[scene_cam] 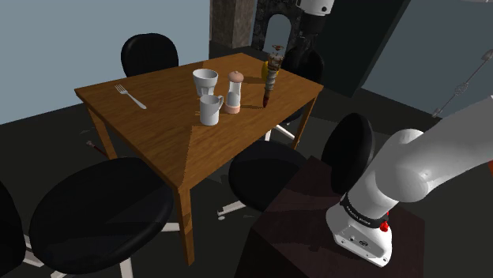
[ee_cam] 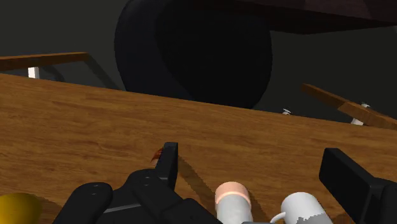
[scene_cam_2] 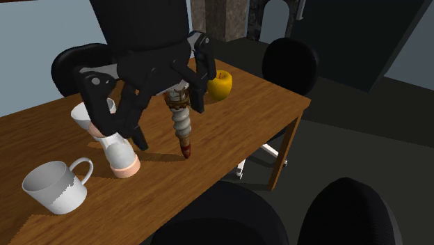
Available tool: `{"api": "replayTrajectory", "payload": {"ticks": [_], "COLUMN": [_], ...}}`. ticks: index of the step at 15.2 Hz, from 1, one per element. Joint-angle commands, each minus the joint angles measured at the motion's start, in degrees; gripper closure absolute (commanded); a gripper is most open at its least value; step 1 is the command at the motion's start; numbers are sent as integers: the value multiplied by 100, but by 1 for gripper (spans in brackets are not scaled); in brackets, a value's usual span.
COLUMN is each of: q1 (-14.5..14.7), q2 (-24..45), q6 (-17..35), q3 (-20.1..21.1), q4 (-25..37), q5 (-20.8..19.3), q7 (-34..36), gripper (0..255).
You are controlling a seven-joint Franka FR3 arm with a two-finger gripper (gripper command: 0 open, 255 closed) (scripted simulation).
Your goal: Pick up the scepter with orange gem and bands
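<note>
- Scepter (scene_cam_2: 183, 125) stands almost upright on the table (scene_cam_2: 271, 104), long axis vertical, tip down, between the yellow fruit (scene_cam_2: 220, 85) and the shaker (scene_cam_2: 119, 159).
- Gripper (scene_cam_2: 169, 125) hangs over it, jaws spread wide and clasping nothing.
- Its shaft sits just beside one finger (ee_cam: 168, 160), outside the gap.

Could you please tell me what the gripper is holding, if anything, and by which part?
Nothing: the black gripper is wide open, and the banded, red-tipped scepter stands unclasped beside one of its fingers.
</note>
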Motion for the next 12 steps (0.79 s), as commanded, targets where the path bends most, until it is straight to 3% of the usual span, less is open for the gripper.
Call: {"api": "replayTrajectory", "payload": {"ticks": [1,7,12], "q1": [13,2,-216], "q2": [382,1706,2950], "q6": [79,9,-334], "q3": [-205,-739,-1020], "q4": [357,1800,3298], "q5": [80,604,1268], "q7": [-379,-1514,-2413], "gripper": [0,0,0]}}
